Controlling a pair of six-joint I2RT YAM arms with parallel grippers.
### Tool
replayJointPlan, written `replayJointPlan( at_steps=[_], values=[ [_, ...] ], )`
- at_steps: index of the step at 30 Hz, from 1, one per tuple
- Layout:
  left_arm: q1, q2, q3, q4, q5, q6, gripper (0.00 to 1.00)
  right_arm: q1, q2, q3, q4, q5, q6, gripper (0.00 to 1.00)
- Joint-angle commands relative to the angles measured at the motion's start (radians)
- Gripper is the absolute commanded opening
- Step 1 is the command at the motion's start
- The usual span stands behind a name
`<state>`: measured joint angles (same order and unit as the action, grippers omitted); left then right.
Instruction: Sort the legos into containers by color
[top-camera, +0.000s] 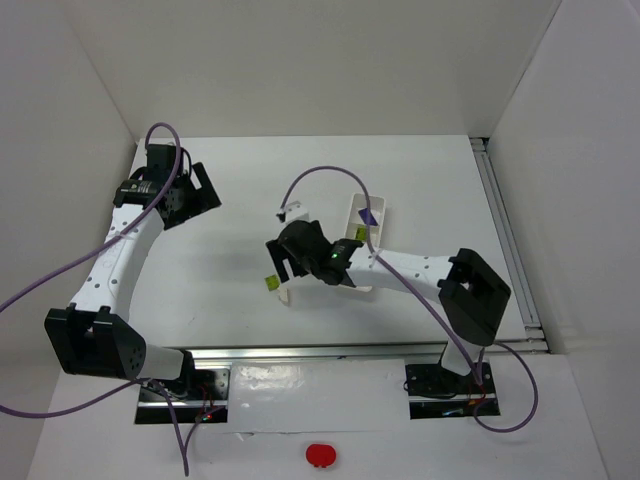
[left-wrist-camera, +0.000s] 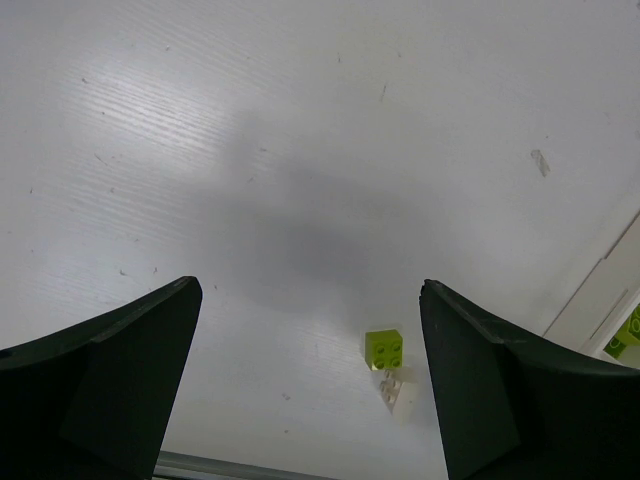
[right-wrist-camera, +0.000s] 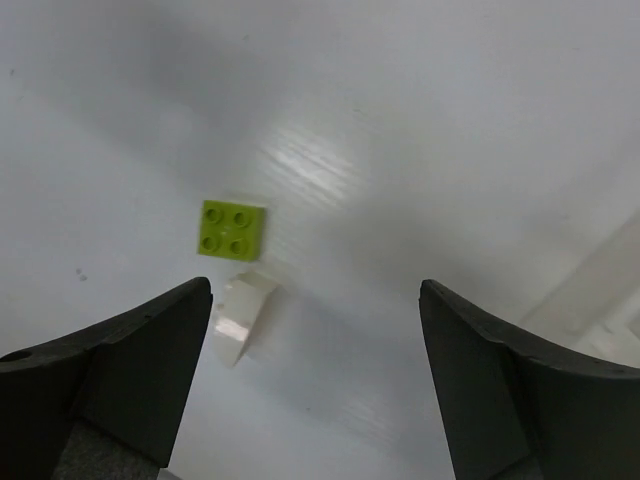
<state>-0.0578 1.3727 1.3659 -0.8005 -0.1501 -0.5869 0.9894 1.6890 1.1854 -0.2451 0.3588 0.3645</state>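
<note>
Legos counted: four tiny plastic bricks. On white table (right-wrist-camera: 450, 120), lime-green square four-stud brick (right-wrist-camera: 232, 228) lying flat, off-white brick (right-wrist-camera: 240, 315) just beside, at its 6 o'clock in the right wrist view. Inside long white plastic tray (top-camera: 384, 215), second lime-green brick (top-camera: 358, 235), with dark blue-purple brick (top-camera: 368, 215) at its 12 o'clock. Over the loose pair, right gripper (right-wrist-camera: 315, 290), jaws apart, empty. At table's 10 o'clock, left gripper (left-wrist-camera: 310, 285), jaws apart, empty.
</note>
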Motion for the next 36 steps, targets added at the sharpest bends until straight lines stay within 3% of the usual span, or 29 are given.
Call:
replayJointPlan(
  at_steps=[1,12,18,21,22,26,31,36],
  values=[
    [-0.004,-0.02,0.035,-0.017,-0.04,-0.034,1.0,0.029,0.09,0.08,0.023,-0.093,-0.053,0.92],
    [-0.004,-0.029,0.024,-0.017,-0.031,-0.034,1.0,0.097,0.29,0.174,0.059,-0.132,-0.009,0.91],
    [-0.004,-0.029,0.024,-0.017,-0.031,-0.034,1.0,0.127,0.36,0.209,0.049,-0.063,-0.018,0.77],
    [-0.004,-0.029,0.015,-0.017,-0.031,-0.025,1.0,0.127,0.389,0.238,0.026,-0.023,0.0,0.61],
    [-0.004,-0.029,0.015,-0.017,-0.031,-0.025,1.0,0.127,0.39,0.25,0.017,0.008,0.01,0.49],
    [-0.004,-0.029,0.006,-0.017,-0.031,-0.025,1.0,0.127,0.371,0.272,0.007,0.09,0.019,0.31],
    [-0.004,-0.029,0.006,-0.017,-0.031,-0.016,1.0,0.127,0.25,0.26,0.032,0.184,0.01,0.29],
    [-0.004,-0.02,0.006,-0.017,0.021,0.018,1.0,0.033,0.106,0.168,0.023,0.279,0.06,0.29]
  ],
)
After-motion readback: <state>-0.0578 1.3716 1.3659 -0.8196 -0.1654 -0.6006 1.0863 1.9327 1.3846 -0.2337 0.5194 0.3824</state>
